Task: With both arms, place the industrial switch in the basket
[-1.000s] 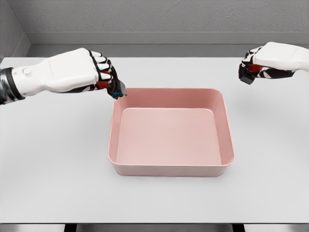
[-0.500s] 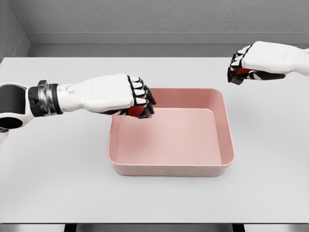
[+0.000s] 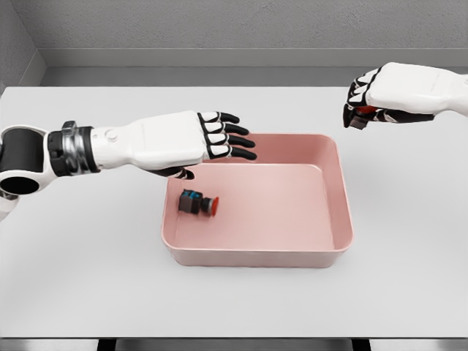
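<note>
No text, label, brand, number or sign can be read anywhere: not on the basket (image 3: 344, 219), the switch (image 3: 197, 203), or the surface (image 3: 88, 256).

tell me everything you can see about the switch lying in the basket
The industrial switch is small, with a dark body, a bluish patch at its left end and a red button at its right. It lies on its side on the floor of the pink basket, near the left wall. Nothing grips it; the open left hand hovers above.

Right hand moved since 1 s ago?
Yes. The right hand has shifted left toward the pink basket, now nearly over its far right corner, fingers curled on a switch.
</note>
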